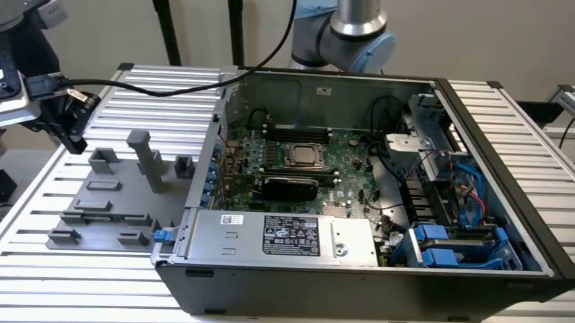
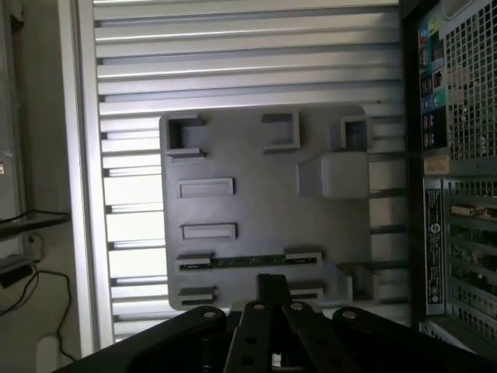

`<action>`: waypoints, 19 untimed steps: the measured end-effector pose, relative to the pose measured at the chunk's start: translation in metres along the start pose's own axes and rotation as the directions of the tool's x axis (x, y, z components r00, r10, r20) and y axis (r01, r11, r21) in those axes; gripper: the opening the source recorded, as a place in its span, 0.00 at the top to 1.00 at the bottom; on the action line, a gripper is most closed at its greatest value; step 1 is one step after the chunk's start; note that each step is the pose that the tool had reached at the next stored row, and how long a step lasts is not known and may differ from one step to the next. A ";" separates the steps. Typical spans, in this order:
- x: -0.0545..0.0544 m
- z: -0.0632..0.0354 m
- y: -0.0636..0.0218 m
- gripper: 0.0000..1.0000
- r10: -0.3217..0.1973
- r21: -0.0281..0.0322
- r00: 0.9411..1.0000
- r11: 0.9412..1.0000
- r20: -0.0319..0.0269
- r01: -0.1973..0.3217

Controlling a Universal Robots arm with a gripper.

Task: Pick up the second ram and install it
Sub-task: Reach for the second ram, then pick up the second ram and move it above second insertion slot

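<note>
- The gripper (image 1: 72, 141) is seen raised above the ribbed metal table (image 1: 171, 87), at the exterior view's left of the open computer case (image 1: 359, 286).
- Its two dark fingers are pressed together, and nothing is held between them.
- The second ram (image 2: 241, 262) is seen in the wrist view as a thin green strip on the grey fixture plate (image 2: 256, 210).
- Each end of the stick is kept by a small grey holder block (image 2: 194, 263), and the stick is not touched by the gripper.
- In the wrist view the closed fingertips are found near the middle part of the stick, but apart from it.
- The fixture plate is laid on the table just beside the case, in which a green motherboard (image 1: 341, 145) is exposed.
</note>
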State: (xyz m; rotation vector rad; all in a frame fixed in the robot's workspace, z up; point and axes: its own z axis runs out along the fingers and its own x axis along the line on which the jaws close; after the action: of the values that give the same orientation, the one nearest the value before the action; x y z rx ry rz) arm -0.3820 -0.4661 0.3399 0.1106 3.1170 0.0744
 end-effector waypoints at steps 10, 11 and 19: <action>0.000 0.0003 -0.0002 0.89 0.000 0.000 1.000 1.000 0.000 0.000; 0.000 0.0003 -0.0002 0.89 0.000 0.000 1.000 1.000 0.000 0.000; 0.000 0.0003 -0.0002 0.89 -0.030 -0.001 1.000 1.000 -0.002 0.030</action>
State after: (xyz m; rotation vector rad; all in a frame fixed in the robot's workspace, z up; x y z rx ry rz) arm -0.3823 -0.4663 0.3397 0.0644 3.1191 0.0749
